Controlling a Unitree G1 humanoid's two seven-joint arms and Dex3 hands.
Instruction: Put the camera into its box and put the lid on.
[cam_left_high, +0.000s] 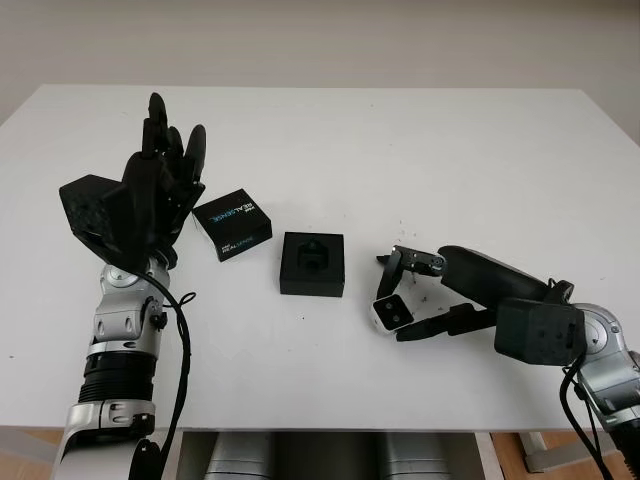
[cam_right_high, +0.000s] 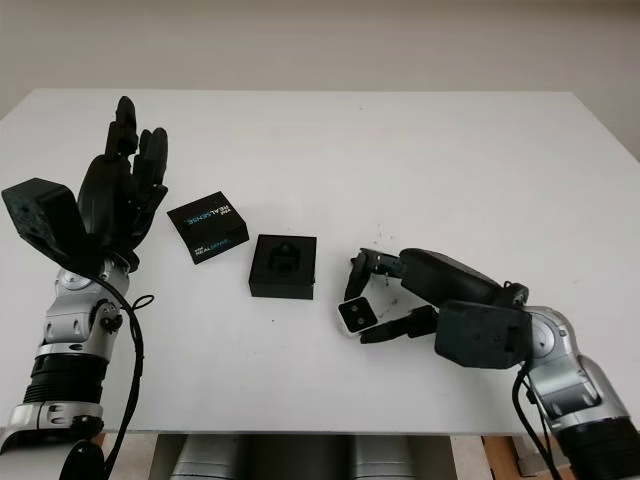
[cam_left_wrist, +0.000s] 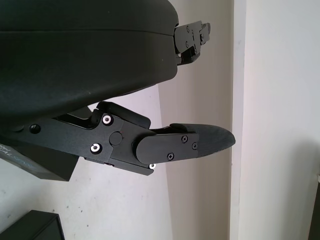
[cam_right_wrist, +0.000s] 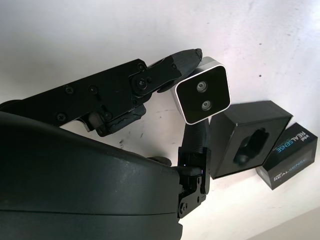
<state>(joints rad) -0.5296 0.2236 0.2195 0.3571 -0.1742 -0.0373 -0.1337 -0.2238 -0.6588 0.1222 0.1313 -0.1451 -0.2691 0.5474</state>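
A small silver camera (cam_left_high: 391, 313) with a black face and two lenses (cam_right_wrist: 202, 94) sits between the fingers of my right hand (cam_left_high: 400, 300), which is shut on it just above the table, right of the box. The open black box (cam_left_high: 313, 264) with a moulded insert lies at the table's middle. Its black lid (cam_left_high: 232, 223), printed with white and blue lettering, lies flat to the left of the box. My left hand (cam_left_high: 160, 175) is open and raised nearly level to the left of the lid.
The white table (cam_left_high: 420, 150) runs wide behind and to the right of the objects. Its front edge passes just under my two forearms. A pale wall stands behind the table.
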